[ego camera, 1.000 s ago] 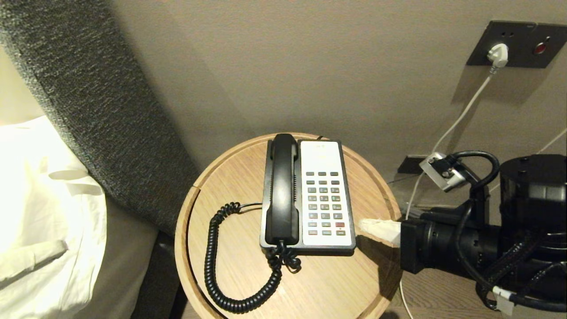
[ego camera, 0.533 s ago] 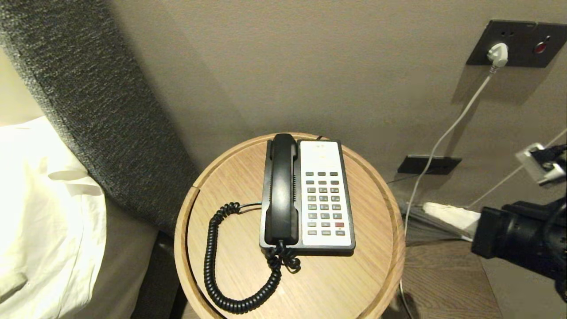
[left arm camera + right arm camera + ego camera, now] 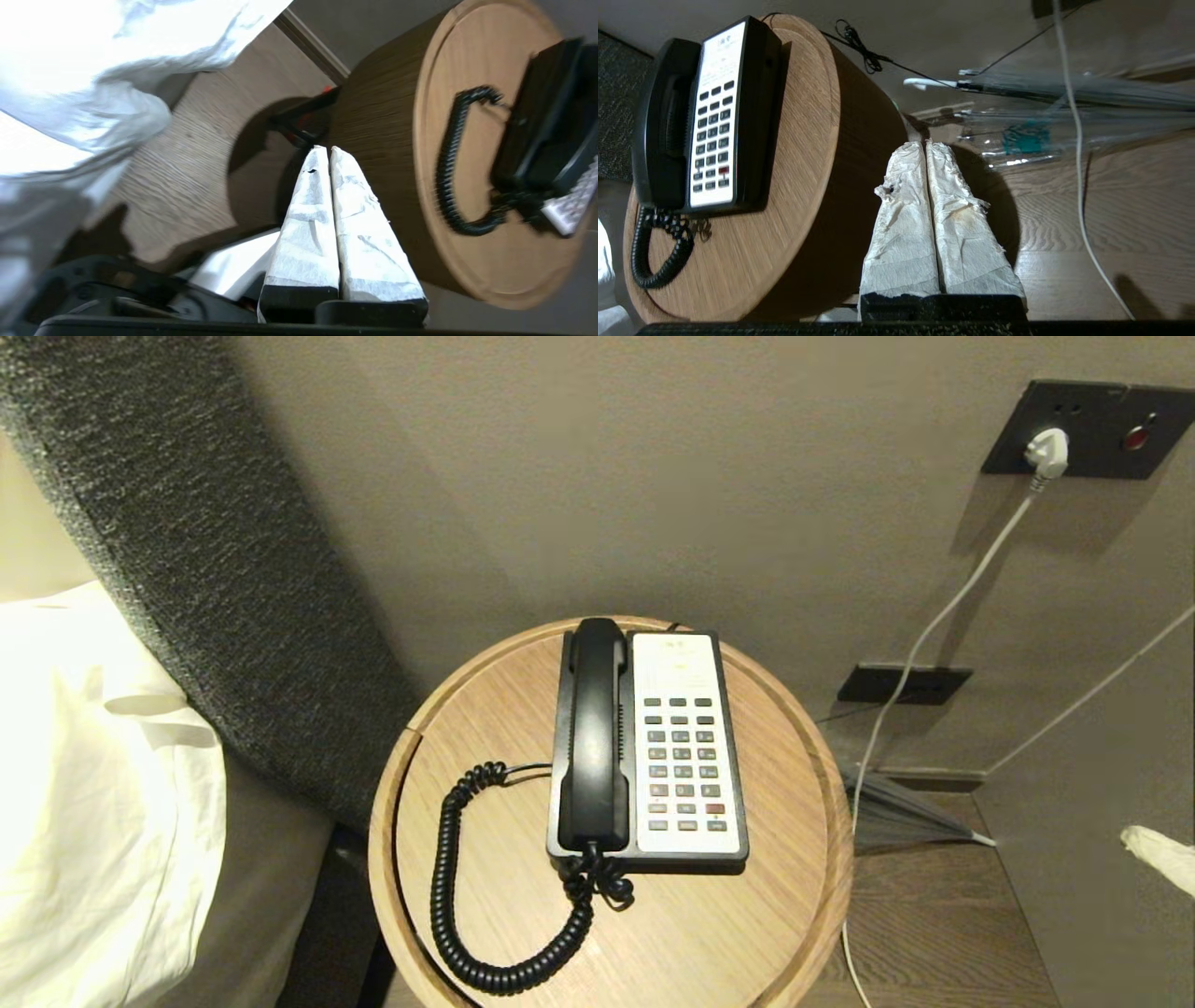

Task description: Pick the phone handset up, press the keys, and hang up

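Resting in its cradle: the phone handset [image 3: 594, 733], black, bar-shaped, lying along the left side of the phone base [image 3: 647, 747], held by neither gripper. Coiled cord [image 3: 485, 887]: runs from the handset's near end in a loop over the tabletop. Keypad [image 3: 683, 761]: grey keys and one red key on the white faceplate, just beside the handset, uncovered. Round wooden side table [image 3: 794, 896]: carries the phone; stands against the wall, beside an upholstered headboard [image 3: 205, 569] and white bedding [image 3: 93, 803].

Left gripper [image 3: 325, 150]: paper-wrapped fingers pressed together, empty, low beside the table's drum and well apart from the phone; outside the head view. Right gripper [image 3: 924, 145]: fingers likewise clenched on nothing, off the table's right side over the wooden floor; only its tip shows at the right edge of the head view.

Step, as judged: the handset sits hung up and both arms stand clear, so either the pick-up has not begun or the hang-up is complete; the frames alone do not settle which. If the former, the next move calls for one gripper to part its fingers, come over the handset's middle and close across its narrow width.
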Controlling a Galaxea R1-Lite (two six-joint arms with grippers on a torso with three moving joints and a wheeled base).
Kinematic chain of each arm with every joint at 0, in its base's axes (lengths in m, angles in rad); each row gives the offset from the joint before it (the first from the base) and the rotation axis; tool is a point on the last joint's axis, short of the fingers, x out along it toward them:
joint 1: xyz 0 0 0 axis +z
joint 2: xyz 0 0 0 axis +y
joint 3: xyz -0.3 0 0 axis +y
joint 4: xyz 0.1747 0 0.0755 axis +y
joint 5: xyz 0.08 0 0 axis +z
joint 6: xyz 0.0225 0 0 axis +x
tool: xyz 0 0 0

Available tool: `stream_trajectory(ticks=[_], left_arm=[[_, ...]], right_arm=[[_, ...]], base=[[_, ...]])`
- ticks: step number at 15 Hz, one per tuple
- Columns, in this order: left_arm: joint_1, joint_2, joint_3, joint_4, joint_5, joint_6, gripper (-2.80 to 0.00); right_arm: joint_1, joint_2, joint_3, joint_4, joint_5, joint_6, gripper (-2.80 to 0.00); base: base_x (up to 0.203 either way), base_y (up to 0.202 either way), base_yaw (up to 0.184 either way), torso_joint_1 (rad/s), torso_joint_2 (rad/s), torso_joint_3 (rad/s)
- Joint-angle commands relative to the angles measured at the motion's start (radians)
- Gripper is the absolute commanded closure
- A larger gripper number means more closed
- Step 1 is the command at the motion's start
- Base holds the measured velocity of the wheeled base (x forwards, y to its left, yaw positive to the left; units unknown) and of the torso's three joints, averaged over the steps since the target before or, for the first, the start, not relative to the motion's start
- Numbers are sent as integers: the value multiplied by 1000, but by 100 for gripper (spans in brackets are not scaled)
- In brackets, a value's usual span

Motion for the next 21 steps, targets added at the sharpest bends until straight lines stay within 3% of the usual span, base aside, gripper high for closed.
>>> stream_trajectory(ticks=[1,2,3,5,8,12,14,16,21], left_arm=[[2,-46,38,-13,-4,95,0],[0,-47,75,-32,-7,200,0],[-4,-52,104,-54,-12,257,0],[-8,-63,133,-77,-15,295,0],[-17,-131,256,-153,-3,472,0],[-22,-260,349,-219,40,636,0],[-22,-262,375,-271,44,642,0],[-22,-262,428,-412,35,644,0],[-23,-262,454,-446,28,677,0]], right_arm=[[-20,-207,21,85,-1,4,0],[-23,-280,14,153,-2,5,0],[-26,-340,3,228,-3,8,0],[-34,-406,-12,335,-8,9,0],[-42,-448,-6,321,-42,-8,0],[-42,-448,1,327,-34,-42,0],[-42,-448,22,321,-37,-79,0],[-42,-448,61,317,-41,-131,0],[-42,-448,162,300,-97,-221,0]], base=[[0,0,0,0,0,0],[0,0,0,0,0,0],[0,0,0,0,0,0],[0,0,0,0,0,0],[0,0,0,0,0,0],[0,0,0,0,0,0],[0,0,0,0,0,0],[0,0,0,0,0,0],[0,0,0,0,0,0]])
